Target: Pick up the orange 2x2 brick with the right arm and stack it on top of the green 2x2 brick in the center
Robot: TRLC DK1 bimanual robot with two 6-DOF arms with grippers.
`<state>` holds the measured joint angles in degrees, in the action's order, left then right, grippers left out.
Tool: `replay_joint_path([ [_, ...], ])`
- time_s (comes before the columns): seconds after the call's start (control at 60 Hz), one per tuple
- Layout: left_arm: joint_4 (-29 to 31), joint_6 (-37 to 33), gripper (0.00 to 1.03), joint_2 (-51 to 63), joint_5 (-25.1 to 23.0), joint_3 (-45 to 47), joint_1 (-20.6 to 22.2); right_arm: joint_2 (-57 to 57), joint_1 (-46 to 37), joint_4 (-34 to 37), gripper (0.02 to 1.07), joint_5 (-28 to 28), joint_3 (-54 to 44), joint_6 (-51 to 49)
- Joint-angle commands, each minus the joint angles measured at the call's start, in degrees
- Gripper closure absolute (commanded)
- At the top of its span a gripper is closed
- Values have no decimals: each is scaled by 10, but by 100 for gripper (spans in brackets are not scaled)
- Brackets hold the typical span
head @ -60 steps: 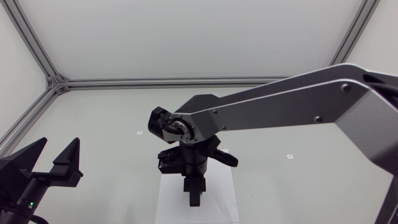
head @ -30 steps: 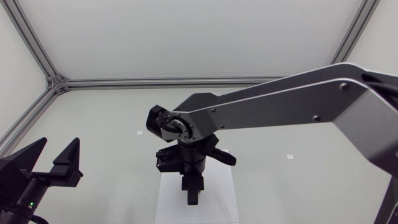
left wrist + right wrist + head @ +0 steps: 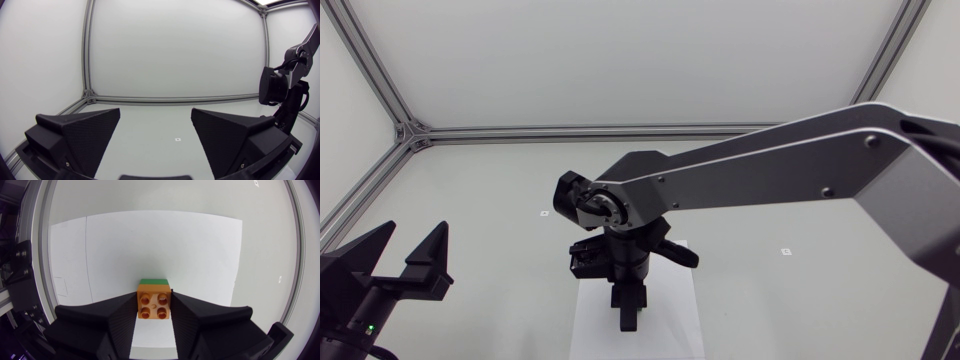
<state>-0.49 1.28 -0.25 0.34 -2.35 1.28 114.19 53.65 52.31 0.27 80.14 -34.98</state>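
Lower centre, the right gripper (image 3: 628, 318) clamps the orange brick (image 3: 153, 306), green brick (image 3: 153, 281) just beyond. The left gripper (image 3: 156, 114) stands apart.

Reaches with the right arm (image 3: 780, 165) from the frame's right edge to lower centre, wrist turned down, right gripper (image 3: 628, 318) clamped on the orange brick (image 3: 154, 305); keeps the left gripper (image 3: 412, 240) at lower left, fingers spread wide

The right arm (image 3: 770, 165) is a broad silver-grey link with small dark round screws (image 3: 872, 140), ending in a rounded black joint (image 3: 582, 195) and black wrist. The left hand (image 3: 416, 230) is matte black, its two wedge-shaped fingers (image 3: 80, 135) finely textured, with a small green light (image 3: 367, 327) on its base.
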Motion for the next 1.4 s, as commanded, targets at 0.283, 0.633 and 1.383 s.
replay_joint_path([
  [0.283, 8, -8, 4, -5, -3, 23, -3, 9, -1, 2, 100, 3, -13, 2],
  [0.633, 8, -8, 4, -5, -3, 23, -3, 5, -2, 0, 100, 3, -23, 2],
  [1.383, 8, -8, 4, -5, -3, 23, -3, -4, -2, -17, 31, 8, -25, 4],
])
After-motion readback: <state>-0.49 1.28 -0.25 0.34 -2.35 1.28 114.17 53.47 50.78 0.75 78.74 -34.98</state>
